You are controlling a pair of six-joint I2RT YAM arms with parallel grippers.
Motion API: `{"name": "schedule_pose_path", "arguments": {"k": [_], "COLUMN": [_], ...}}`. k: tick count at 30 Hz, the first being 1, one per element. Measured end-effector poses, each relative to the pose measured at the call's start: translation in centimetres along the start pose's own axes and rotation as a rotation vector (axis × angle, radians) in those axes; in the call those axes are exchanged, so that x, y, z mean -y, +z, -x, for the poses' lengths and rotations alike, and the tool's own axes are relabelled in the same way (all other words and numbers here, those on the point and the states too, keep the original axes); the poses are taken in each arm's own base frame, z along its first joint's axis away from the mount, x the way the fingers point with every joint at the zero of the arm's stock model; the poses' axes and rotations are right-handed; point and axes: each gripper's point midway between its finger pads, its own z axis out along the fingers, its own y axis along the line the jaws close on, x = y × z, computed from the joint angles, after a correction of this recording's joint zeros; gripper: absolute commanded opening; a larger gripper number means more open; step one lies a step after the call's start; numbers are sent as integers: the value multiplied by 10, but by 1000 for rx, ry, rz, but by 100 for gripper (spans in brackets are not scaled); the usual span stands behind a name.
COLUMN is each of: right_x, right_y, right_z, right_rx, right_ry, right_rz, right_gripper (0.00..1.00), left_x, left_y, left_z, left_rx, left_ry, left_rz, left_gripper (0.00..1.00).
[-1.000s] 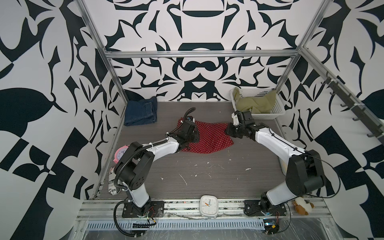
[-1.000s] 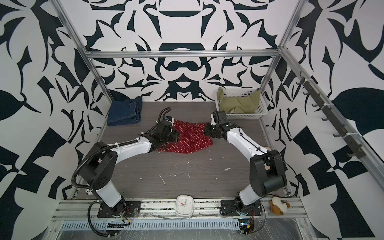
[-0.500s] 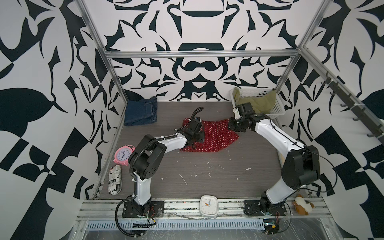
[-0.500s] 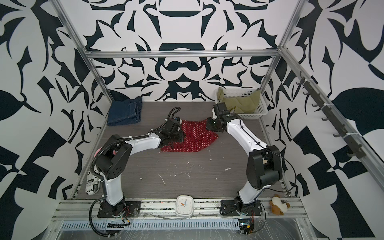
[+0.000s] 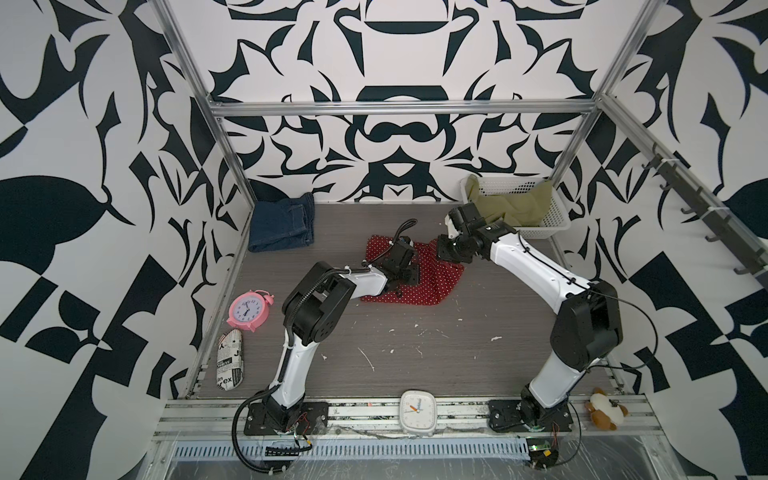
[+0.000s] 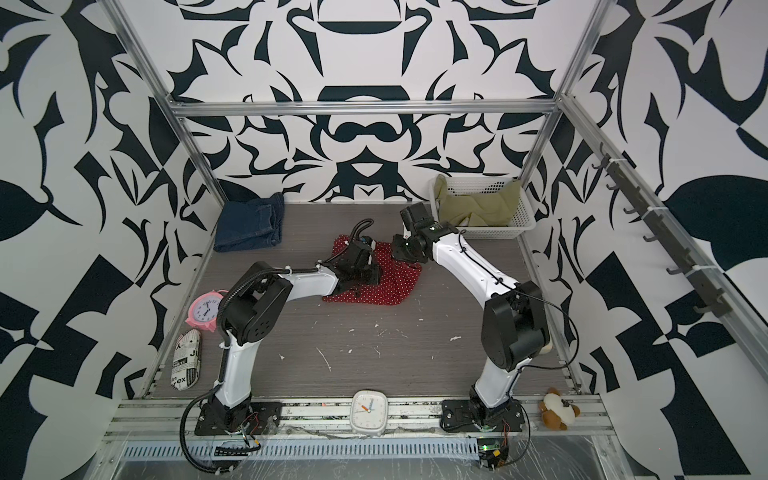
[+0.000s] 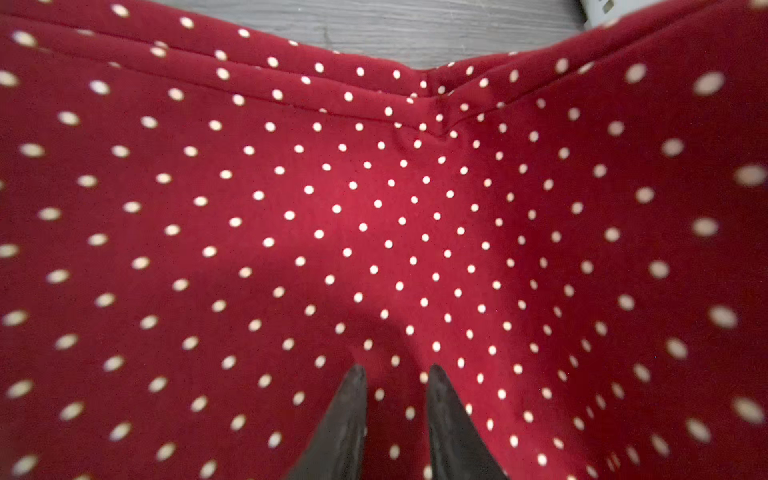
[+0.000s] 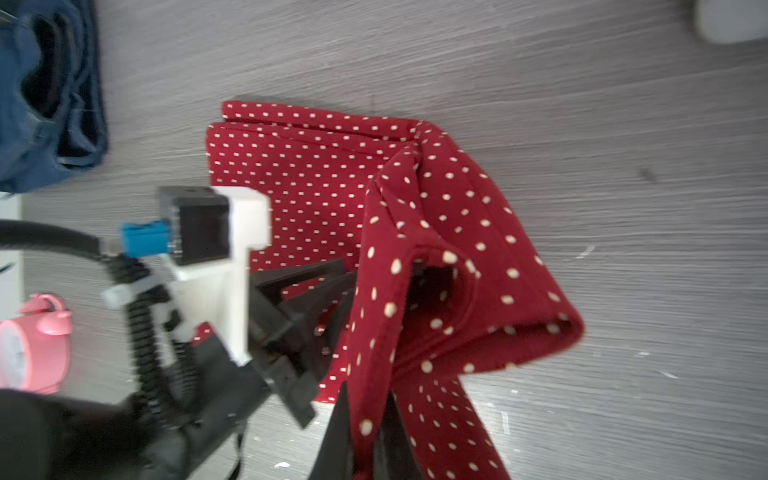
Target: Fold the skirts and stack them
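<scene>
Mid-tabletop, the red skirt (image 5: pixel 432 286) lies part-folded. The left gripper (image 7: pixel 395 372), jaws slightly apart, pins it. The right gripper (image 8: pixel 365 440), clamped on its raised edge, should carry that edge low across, matching corners. The denim skirt (image 5: pixel 282 222) sits folded in the far-left corner, and the olive skirt (image 5: pixel 519 208) is in the far-right basket (image 5: pixel 557 220).

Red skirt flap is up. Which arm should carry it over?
Right, probably. The right gripper is shut on the lifted edge of the red skirt, so it can carry it across. The left gripper rests on the flat middle, jaws apart, better suited to pinning the cloth.
</scene>
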Motion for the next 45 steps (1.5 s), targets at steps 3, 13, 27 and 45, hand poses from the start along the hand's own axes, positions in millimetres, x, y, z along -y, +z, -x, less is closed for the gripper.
{"name": "schedule_pose_path", "arguments": {"k": [3,13,27,45], "right_x": [-15,-22,-24,-65], "right_y": [0,10,5,39], "right_z": [4,3,5,-3], "right_rx": [19,20,28,-43], "right_ry": [26,42,11,-57], "right_rz": [54,67,30,42], "right_gripper": [0,0,0,0], "left_x": [2,-5,-116,-115], "left_y": [1,-33,-138,-92], "left_z": [3,-2,19,-24], "left_rx": [13,42,213,94], "left_ry": [-11,-22,-210,-222], "left_rz": [-11,8,163,43], "left_gripper": [29,31,74,46]}}
